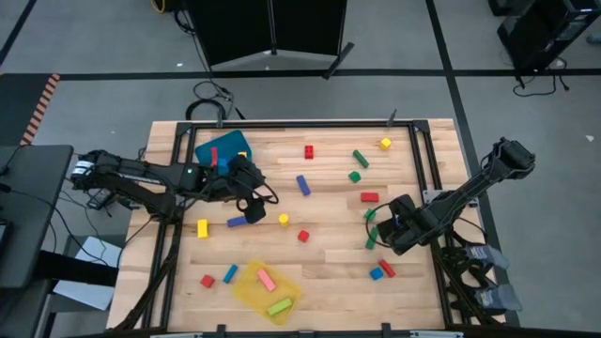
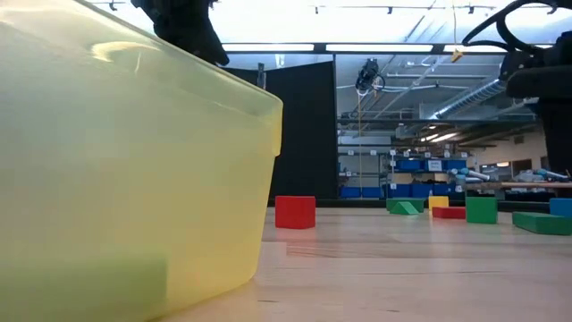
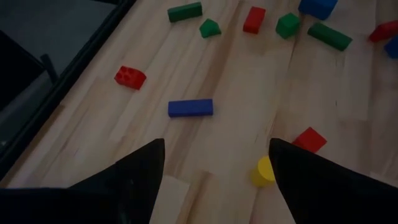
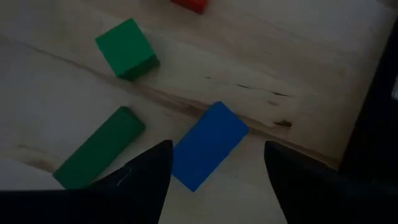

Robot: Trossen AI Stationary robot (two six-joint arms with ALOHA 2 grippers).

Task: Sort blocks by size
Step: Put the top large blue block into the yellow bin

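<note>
Small coloured blocks lie scattered flat on the wooden table (image 1: 319, 253). My left gripper (image 1: 261, 199) is open and empty above the table's left middle. In the left wrist view (image 3: 217, 149) a yellow block (image 3: 262, 171), a red block (image 3: 309, 139) and a blue bar (image 3: 190, 107) lie ahead of it. My right gripper (image 1: 380, 230) is open over the right middle. In the right wrist view (image 4: 217, 149) a blue block (image 4: 208, 144) lies just ahead of the gap between the fingers. A green bar (image 4: 99, 148) and a green cube (image 4: 126, 48) lie beside it.
A blue bin (image 1: 223, 150) stands at the far left behind my left arm. A yellow tray (image 1: 268, 286) near the front edge holds a pink and a green bar; its wall (image 2: 116, 179) fills the low view's left. Metal rails (image 1: 427, 178) run along the table's sides.
</note>
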